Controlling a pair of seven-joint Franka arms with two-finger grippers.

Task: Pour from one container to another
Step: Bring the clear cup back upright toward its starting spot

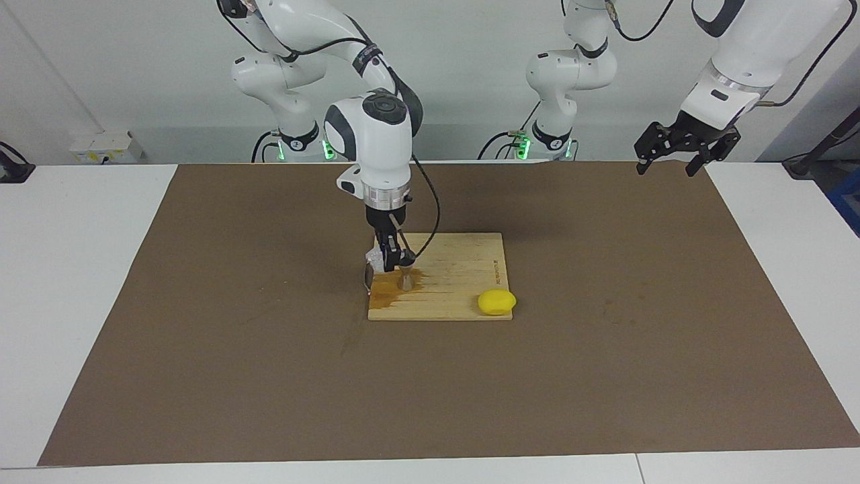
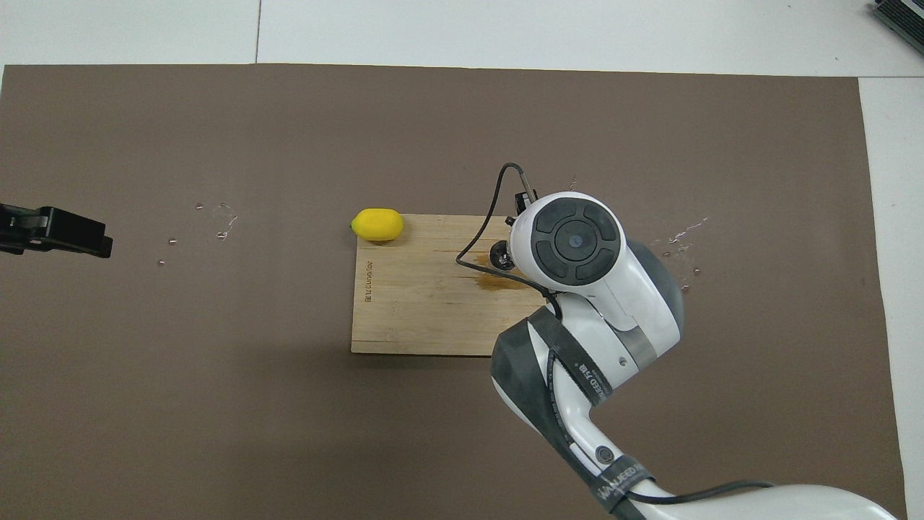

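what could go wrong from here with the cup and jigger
1. The right gripper holds the glass cup right beside the narrow-waisted jigger; a small sideways move could tip the jigger.
2. A brown wet patch already stains the cutting board around the jigger, so further pouring may also miss.
The left gripper waits over the table's edge, jaws open.

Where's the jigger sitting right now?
The jigger stands upright on the wooden board, toward the right arm's end, on a brown stain, beside the glass cup in the right gripper.
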